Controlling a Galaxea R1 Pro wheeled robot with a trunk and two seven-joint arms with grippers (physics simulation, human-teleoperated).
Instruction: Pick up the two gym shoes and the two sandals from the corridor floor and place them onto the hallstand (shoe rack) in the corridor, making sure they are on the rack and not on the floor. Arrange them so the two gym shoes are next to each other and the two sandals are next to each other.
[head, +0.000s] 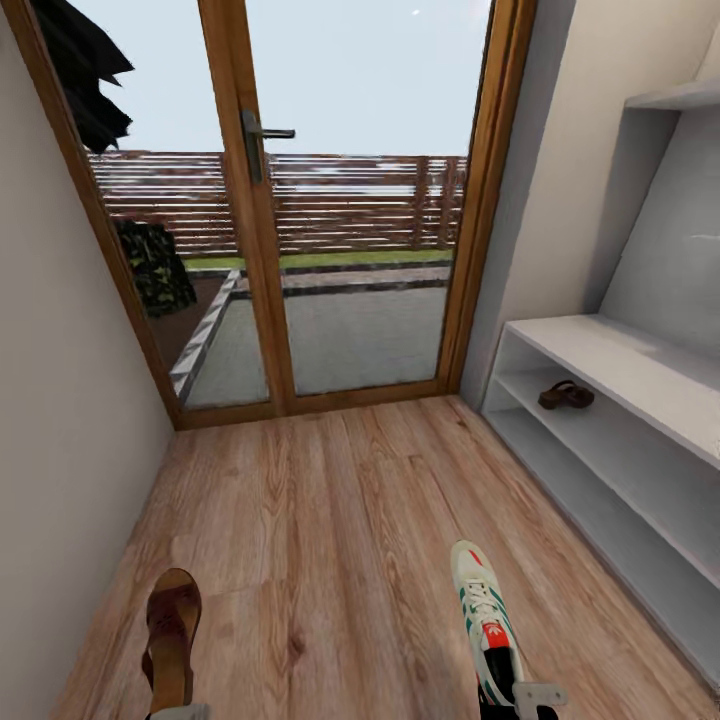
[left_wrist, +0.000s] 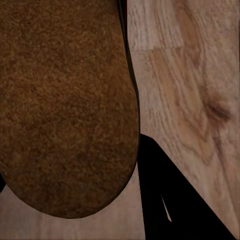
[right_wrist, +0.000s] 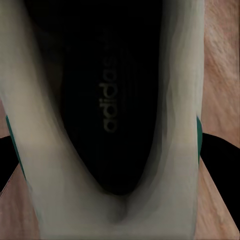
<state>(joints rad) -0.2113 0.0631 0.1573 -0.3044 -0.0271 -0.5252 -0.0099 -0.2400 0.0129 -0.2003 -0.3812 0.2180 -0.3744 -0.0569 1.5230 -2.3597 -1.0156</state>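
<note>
A dark brown sandal (head: 170, 638) hangs low at the left of the head view, heel end toward me, with my left gripper (head: 180, 712) shut on it at the frame's bottom edge. Its brown insole (left_wrist: 65, 105) looms close in the left wrist view. A white gym shoe (head: 486, 620) with green stripes and red accents hangs low at the right, my right gripper (head: 536, 697) shut on its heel end. Its dark inside (right_wrist: 107, 100) is close in the right wrist view. The second sandal (head: 566, 396) lies on the hallstand's (head: 610, 355) middle shelf. The other gym shoe is out of view.
A wood-framed glass door (head: 330, 200) closes the corridor ahead, with a beige wall (head: 60, 400) on the left. The hallstand runs along the right wall under a floating shelf (head: 675, 97). Wood-plank floor (head: 330, 500) lies between me and the door.
</note>
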